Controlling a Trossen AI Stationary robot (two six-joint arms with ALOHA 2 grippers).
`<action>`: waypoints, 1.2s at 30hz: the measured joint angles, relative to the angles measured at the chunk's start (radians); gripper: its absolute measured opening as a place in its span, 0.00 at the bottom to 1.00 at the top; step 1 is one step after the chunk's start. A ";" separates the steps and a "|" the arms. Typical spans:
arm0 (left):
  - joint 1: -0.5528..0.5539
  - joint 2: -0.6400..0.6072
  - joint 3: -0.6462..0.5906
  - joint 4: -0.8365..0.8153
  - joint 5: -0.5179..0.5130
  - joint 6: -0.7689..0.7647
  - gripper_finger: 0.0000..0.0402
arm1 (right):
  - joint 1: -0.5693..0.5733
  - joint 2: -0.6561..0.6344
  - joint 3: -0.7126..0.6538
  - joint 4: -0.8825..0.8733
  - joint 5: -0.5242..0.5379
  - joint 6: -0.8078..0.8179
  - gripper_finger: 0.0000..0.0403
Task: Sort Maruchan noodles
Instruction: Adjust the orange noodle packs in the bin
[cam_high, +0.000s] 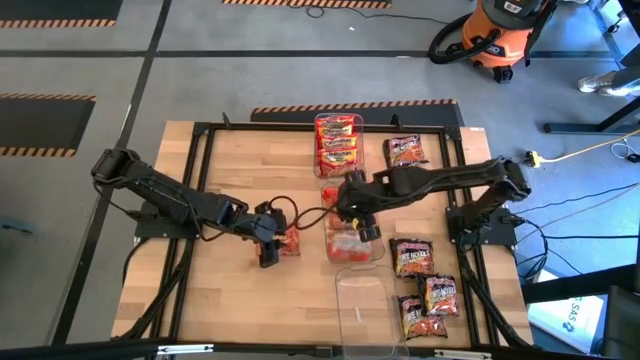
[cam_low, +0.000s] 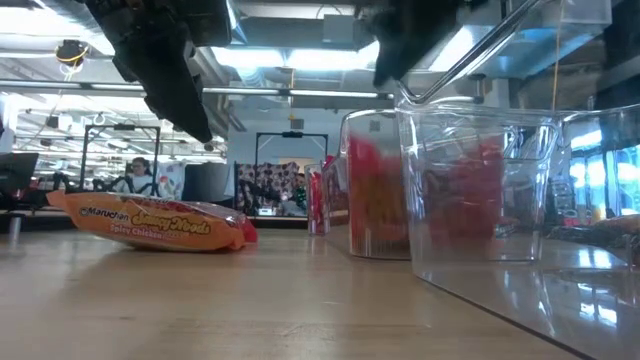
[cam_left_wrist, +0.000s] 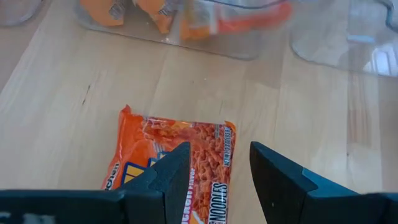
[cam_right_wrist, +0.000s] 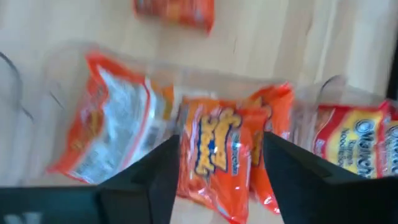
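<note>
An orange Maruchan noodle packet (cam_high: 289, 243) (cam_left_wrist: 174, 149) lies flat on the wood table, left of the middle clear bin (cam_high: 329, 243). My left gripper (cam_high: 268, 250) (cam_left_wrist: 239, 177) hovers open just above this packet's near end without touching it. My right gripper (cam_high: 358, 222) (cam_right_wrist: 221, 180) stands open above the middle bin, where several orange packets (cam_right_wrist: 214, 149) lie and lean. In the low view the loose packet (cam_low: 150, 222) rests on the table with the left gripper's dark fingers above it.
A far clear bin (cam_high: 317, 150) holds red-yellow packets (cam_high: 338, 140). An empty clear bin (cam_high: 362, 300) stands at the near edge. Dark packets lie on the table at the far right (cam_high: 405, 150) and near right (cam_high: 412, 257), (cam_high: 440, 295). Bare wood lies behind and in front of the left arm.
</note>
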 joint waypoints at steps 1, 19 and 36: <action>0.000 0.000 0.000 -0.001 -0.004 -0.018 0.39 | 0.002 -0.012 0.004 0.012 -0.001 0.013 0.52; -0.256 0.021 0.000 0.045 -0.248 -0.154 0.39 | 0.110 -0.003 -0.202 0.186 -0.161 0.263 0.67; -0.248 0.021 0.000 0.049 -0.285 -0.113 0.39 | 0.117 0.005 -0.332 0.229 -0.288 0.480 0.60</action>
